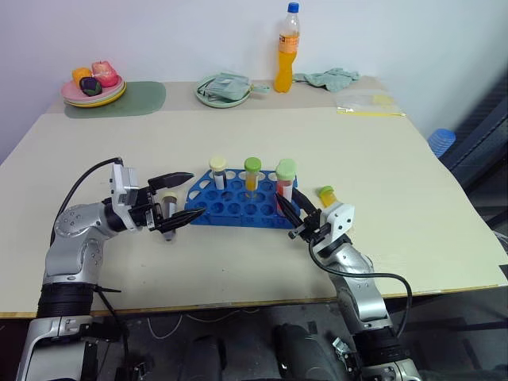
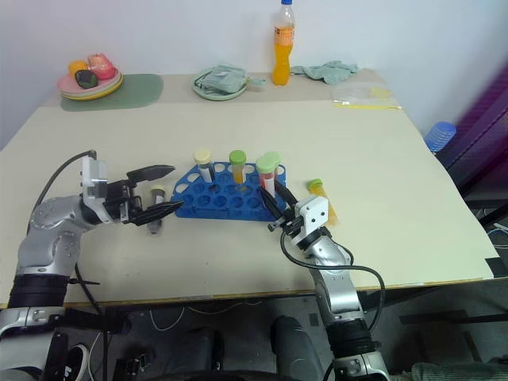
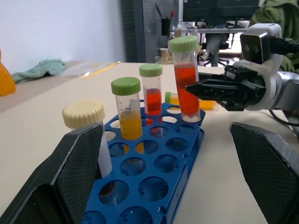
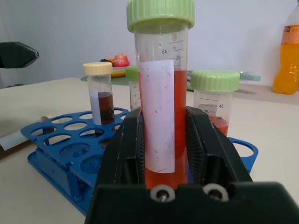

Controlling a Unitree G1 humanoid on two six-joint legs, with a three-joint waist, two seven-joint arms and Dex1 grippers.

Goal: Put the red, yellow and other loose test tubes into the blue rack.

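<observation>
My blue plastic rack [image 1: 238,205] with round holes lies flat on the beige table. In it stand upright a cream-capped tube [image 1: 218,171] with dark liquid, a green-capped tube [image 1: 252,173] with yellow-orange liquid and two green-capped tubes [image 1: 284,178] with red liquid. One green-capped tube with orange liquid [image 1: 328,194] lies on its side just beside the rack.

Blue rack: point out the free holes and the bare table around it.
The blue plastic rack has free holes in its front rows. Its back row holds a few capped tubes with free holes between them, and the right gripper holds the red-filled tube at its right end. Bare table lies behind the rack; the open left gripper crowds its left end.
</observation>
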